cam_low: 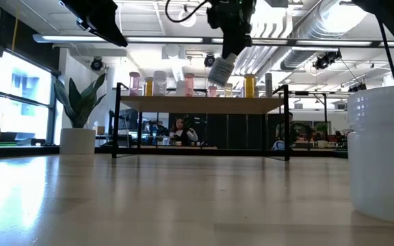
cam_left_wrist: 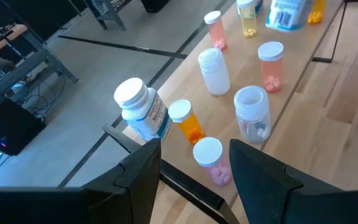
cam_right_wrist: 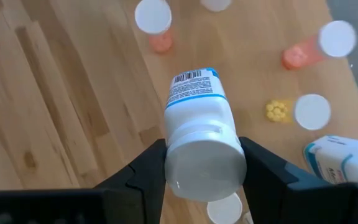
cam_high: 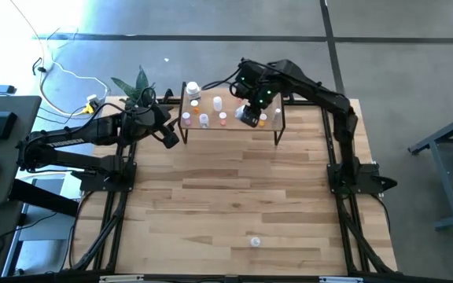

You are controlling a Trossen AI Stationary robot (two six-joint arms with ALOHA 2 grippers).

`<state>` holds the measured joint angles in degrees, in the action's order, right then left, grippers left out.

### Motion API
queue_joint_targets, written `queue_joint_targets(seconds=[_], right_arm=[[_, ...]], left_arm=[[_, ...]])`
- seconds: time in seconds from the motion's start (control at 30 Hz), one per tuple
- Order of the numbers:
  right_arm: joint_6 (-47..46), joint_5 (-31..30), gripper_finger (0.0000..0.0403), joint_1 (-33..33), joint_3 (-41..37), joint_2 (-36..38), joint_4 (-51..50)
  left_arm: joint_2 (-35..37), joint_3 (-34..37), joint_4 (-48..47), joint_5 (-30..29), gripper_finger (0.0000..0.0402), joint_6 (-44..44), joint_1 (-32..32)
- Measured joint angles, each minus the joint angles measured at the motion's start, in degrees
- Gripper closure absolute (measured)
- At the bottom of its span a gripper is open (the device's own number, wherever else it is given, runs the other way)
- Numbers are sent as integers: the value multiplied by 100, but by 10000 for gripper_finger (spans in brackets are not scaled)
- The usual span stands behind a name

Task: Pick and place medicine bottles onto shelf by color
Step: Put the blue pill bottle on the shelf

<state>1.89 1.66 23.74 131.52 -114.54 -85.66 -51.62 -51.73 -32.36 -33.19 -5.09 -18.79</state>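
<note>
The shelf (cam_high: pixel 230 126) stands at the table's far edge on thin black legs, with several small bottles upright on its light-wood board (cam_low: pixel 204 102). My right gripper (cam_high: pixel 250 116) hangs over the shelf's right half, shut on a white bottle (cam_right_wrist: pixel 194 99) with a blue-banded label. My left gripper (cam_high: pixel 171 140) is open just off the shelf's left end. Its wrist view shows a white labelled bottle (cam_left_wrist: pixel 140 112), an orange one (cam_left_wrist: pixel 185 121), a pink one (cam_left_wrist: pixel 211 158) and a clear one (cam_left_wrist: pixel 252 112) beyond its fingers. My right gripper pinches the white bottle between its two fingers at the plain white end (cam_right_wrist: pixel 176 162) nearest the wrist. The fingers come from above, pointing steeply down. The bottle (cam_low: pixel 221 68) hangs tilted below them, labelled end downward, clear of the shelf board.
A lone white bottle (cam_high: pixel 254 242) stands on the near part of the table, looming at the right of the low view (cam_low: pixel 382 157). A potted plant (cam_high: pixel 136 86) sits beyond the shelf's left end. Bare planks lie between the shelf and the near bottle.
</note>
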Motion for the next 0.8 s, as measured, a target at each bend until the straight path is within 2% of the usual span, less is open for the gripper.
queue_joint_targets(seconds=[0.33, 0.8], right_arm=[[303, -208, 251, -12, -2, -151, -224], [408, -166, 251, 10, -7, -356, -225]], left_arm=[[0, 0, 2, 0, 222, -2, 2], [0, 1, 2, 0, 222, -2, 2]])
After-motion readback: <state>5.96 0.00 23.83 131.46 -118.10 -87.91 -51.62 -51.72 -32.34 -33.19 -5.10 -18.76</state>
